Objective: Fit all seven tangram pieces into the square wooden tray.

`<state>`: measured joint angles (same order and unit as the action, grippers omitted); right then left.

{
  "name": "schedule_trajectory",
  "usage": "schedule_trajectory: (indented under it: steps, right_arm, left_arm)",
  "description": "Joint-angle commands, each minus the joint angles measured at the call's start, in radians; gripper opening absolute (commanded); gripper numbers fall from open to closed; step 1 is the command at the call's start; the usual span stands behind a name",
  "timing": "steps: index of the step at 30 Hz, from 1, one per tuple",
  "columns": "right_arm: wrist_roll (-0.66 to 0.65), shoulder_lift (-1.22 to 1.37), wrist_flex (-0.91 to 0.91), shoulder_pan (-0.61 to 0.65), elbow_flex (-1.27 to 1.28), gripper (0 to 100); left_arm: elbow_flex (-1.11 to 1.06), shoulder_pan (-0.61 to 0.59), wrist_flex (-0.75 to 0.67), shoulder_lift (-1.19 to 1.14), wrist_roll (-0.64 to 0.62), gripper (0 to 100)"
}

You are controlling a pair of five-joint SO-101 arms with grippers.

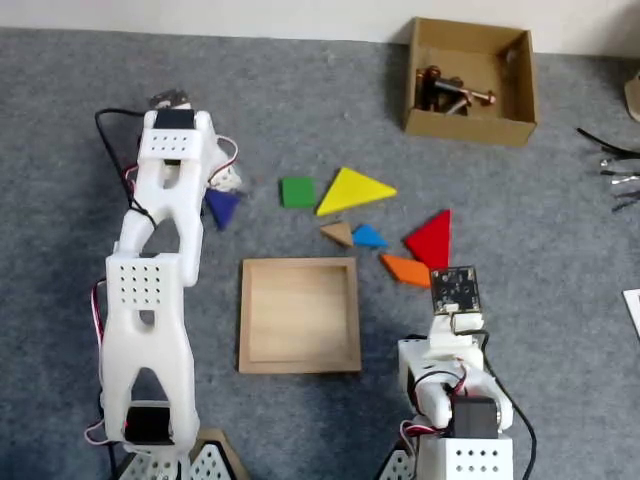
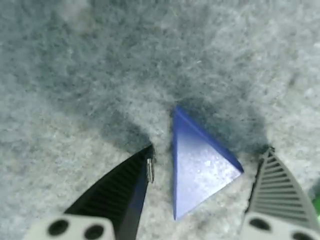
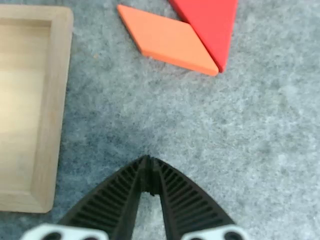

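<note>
The left fingers (image 2: pixel 125 185) are sitting spread around the blue triangle (image 2: pixel 200 165), probably to grab it; the right fingers (image 3: pixel 175 200) are resting pressed together.

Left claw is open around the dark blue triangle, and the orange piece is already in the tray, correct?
No. The left claw is open around the dark blue triangle, but the orange piece lies on the carpet outside the tray, beside the red triangle; the right wrist view shows it.

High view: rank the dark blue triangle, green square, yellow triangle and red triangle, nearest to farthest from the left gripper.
1. Dark blue triangle, at the left gripper.
2. Green square, right of it.
3. Yellow triangle, mid-table.
4. Red triangle, near the right arm.
</note>
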<state>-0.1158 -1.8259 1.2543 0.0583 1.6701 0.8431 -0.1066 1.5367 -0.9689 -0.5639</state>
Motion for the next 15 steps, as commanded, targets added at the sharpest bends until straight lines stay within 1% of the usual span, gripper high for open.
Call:
schedule_trajectory:
  steps: [1, 15]
  right_arm:
    - [0.005, -0.013, -0.007, 0.007, 0.122, 0.5]
    - [0.005, -0.013, -0.007, 0.007, 0.122, 0.5]
  left_arm:
    - [0.033, -0.013, -0.009, 0.004, -0.009, 31]
    - [0.031, -0.007, 0.018, 0.004, -0.011, 30]
